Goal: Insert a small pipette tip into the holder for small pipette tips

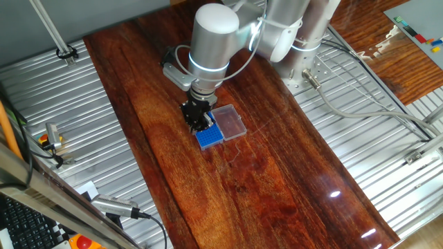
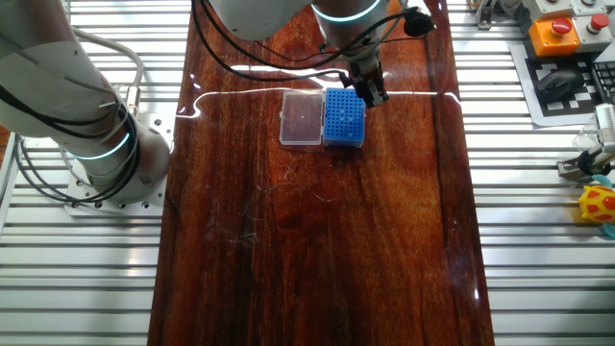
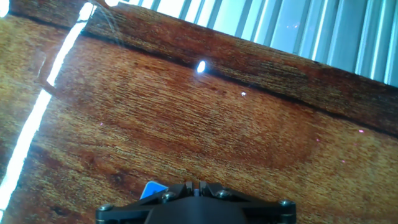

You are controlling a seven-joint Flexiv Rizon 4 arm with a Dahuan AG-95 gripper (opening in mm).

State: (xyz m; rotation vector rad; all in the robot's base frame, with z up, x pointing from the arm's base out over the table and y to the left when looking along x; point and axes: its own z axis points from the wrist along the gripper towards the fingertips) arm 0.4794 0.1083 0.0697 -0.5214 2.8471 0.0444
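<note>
The holder for small pipette tips [image 1: 210,136] is a small blue square rack on the wooden table, with its clear lid panel [image 1: 229,122] lying open beside it. Both show in the other fixed view, holder [image 2: 344,117] and lid [image 2: 301,118]. My gripper [image 1: 201,124] hangs at a slight tilt over the holder's edge away from the lid, also seen in the other fixed view [image 2: 371,96]. In the hand view my gripper [image 3: 196,185] has its jaws nearly together. A blue corner of the holder [image 3: 153,190] peeks out beside the fingers.
The dark wooden board [image 1: 277,180] lies on a ribbed metal table [image 1: 62,104]. A second arm's base [image 2: 96,154] stands to the board's side. An orange stop button [image 2: 556,32] and a yellow toy [image 2: 598,205] sit beyond the other side.
</note>
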